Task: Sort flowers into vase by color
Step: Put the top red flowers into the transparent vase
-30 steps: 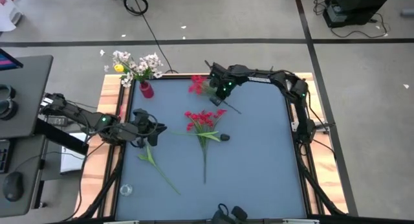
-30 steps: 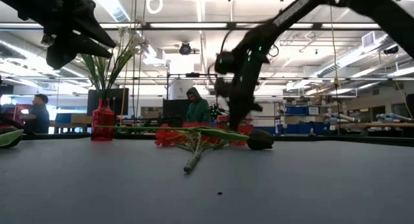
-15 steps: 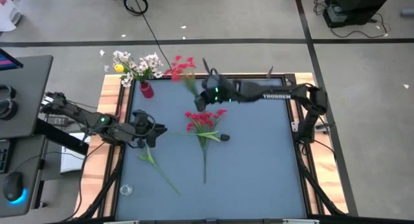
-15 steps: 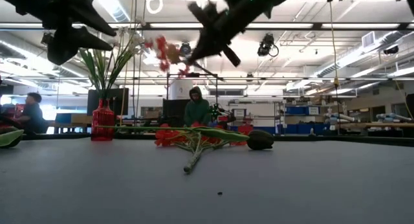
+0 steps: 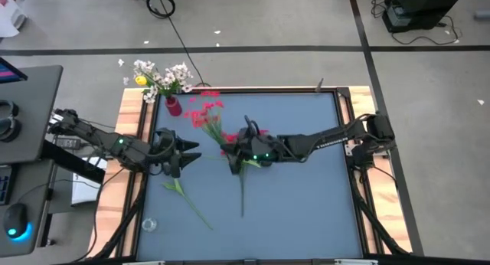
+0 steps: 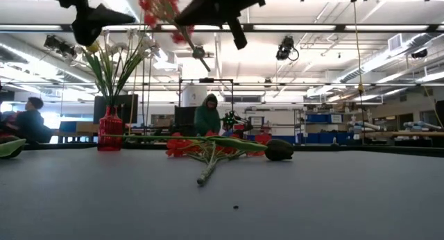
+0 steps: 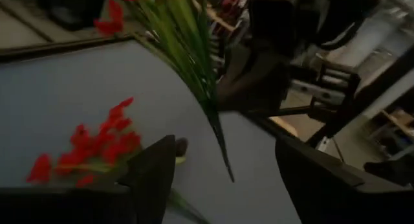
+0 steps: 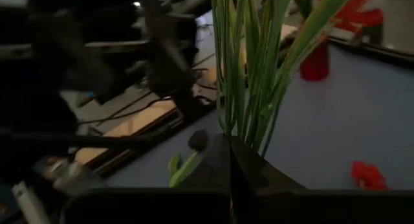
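Observation:
My right gripper (image 5: 236, 148) hangs over the table's middle, shut on a red flower (image 5: 205, 113) held in the air. The flower's stem end (image 7: 223, 156) is still short of the fingers of my open left gripper (image 5: 191, 153). A second red flower (image 6: 208, 146) lies flat on the table under the right gripper. A green sprig (image 5: 187, 197) lies near the left gripper. A red vase (image 5: 174, 106) at the far left corner holds white and yellow flowers (image 5: 161, 77). My right gripper pinches the red flower's bundle of green stems and leaves (image 8: 242, 130) between its two shut fingers, on the lower part of the stem. The flower is lifted clear of the table and tilted. Its blossoms (image 6: 158, 5) point toward the far left, and its bare stem end (image 6: 201, 60) sticks out below.
A small clear object (image 5: 149, 224) lies at the near left corner. The table has a wooden rim (image 5: 130, 119). People sit in the room beyond the far edge (image 6: 208, 118). Open table surface lies to the right and near side.
My right gripper has carried the red flower from the far edge up and toward the table's middle, close to the left gripper; the flower has turned so that its blossoms point far left. My left gripper has risen a little and opened wider.

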